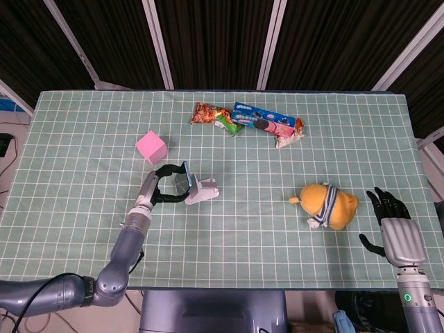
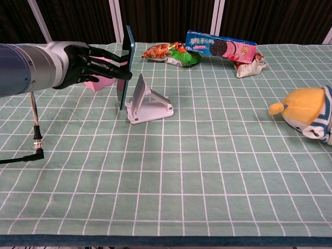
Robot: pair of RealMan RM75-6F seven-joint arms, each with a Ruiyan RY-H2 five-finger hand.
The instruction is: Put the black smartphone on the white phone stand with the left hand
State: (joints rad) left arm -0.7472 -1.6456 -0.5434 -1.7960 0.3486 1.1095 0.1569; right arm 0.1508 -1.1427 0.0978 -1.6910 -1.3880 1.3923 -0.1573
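Observation:
My left hand [image 2: 83, 65] [image 1: 161, 187] grips the black smartphone [image 2: 125, 67] [image 1: 183, 182], holding it upright and edge-on just left of the white phone stand [image 2: 148, 101] [image 1: 201, 190]. The phone's lower edge hangs close to the stand's left side; I cannot tell whether they touch. The stand sits on the green checked cloth with its back plate tilted up. My right hand [image 1: 394, 225] rests at the table's front right with fingers spread and nothing in it, seen only in the head view.
A pink cube [image 1: 151, 146] [image 2: 99, 83] sits behind my left hand. Snack packets [image 1: 216, 116] [image 2: 171, 53] and a blue cookie pack [image 1: 263, 121] [image 2: 220, 45] lie at the back. A yellow plush toy [image 1: 326, 205] [image 2: 307, 118] lies at the right.

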